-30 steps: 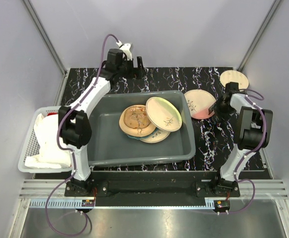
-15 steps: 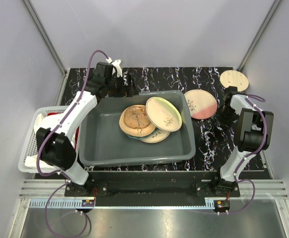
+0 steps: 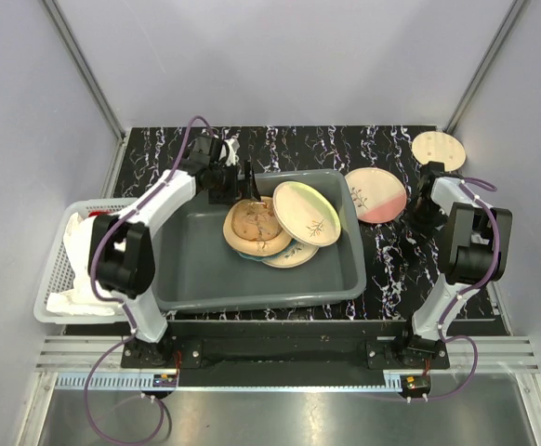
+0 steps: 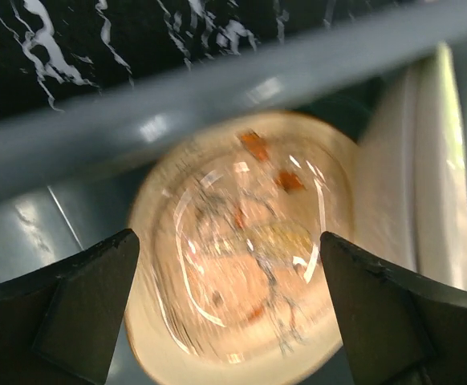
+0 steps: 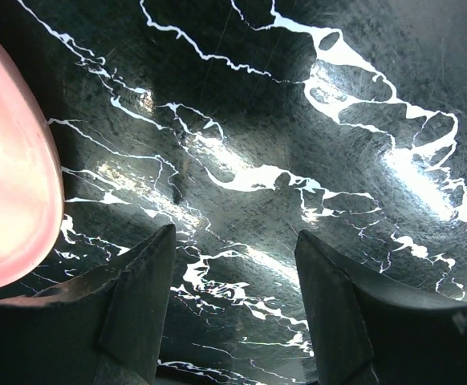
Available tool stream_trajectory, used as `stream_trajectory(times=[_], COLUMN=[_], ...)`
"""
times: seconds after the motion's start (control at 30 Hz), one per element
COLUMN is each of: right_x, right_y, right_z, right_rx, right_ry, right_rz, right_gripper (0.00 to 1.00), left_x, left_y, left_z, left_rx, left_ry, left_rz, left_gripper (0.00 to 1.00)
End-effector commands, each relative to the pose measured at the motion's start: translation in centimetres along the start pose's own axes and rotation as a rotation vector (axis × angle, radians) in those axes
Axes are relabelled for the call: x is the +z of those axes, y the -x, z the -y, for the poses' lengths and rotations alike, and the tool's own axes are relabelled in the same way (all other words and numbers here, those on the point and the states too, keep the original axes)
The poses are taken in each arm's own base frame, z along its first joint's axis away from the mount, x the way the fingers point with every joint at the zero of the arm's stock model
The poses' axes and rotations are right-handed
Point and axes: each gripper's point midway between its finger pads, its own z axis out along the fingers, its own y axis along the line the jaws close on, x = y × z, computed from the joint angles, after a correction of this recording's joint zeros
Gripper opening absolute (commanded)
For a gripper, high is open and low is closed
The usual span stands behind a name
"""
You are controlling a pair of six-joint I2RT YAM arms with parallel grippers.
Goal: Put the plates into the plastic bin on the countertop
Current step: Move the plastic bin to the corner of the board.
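Several plates (image 3: 257,223) lie stacked in the plastic bin (image 3: 252,299); the left end effector (image 4: 229,309) hovers released and empty above them. The right end effector (image 5: 233,309), parted on nothing, sits beside the cream-and-pink plate (image 3: 375,195) on the table (image 3: 391,269). The next move likely calls for gripping the bin's rim.

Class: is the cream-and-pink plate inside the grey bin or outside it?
Outside. The cream-and-pink plate lies flat on the countertop, beside the right side of the grey bin.
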Motion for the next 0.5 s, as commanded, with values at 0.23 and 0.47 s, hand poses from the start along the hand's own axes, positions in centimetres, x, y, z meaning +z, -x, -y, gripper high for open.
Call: stream_trajectory(times=[0.23,0.47], right_x=[-1.6,-1.2], right_y=[1.5,2.1], right_z=[-0.3,-1.1], right_rx=[0.013,0.008], right_ry=[0.035,0.053], right_rz=[0.075,0.063], right_gripper=[0.69,0.69], left_x=[4.4,5.7], left_y=[11.0,17.3], left_z=[-2.4,-5.7], left_rx=[-0.108,-0.159], left_ry=[0.008,0.031], left_rz=[0.283,0.425], left_gripper=[0.99,0.99])
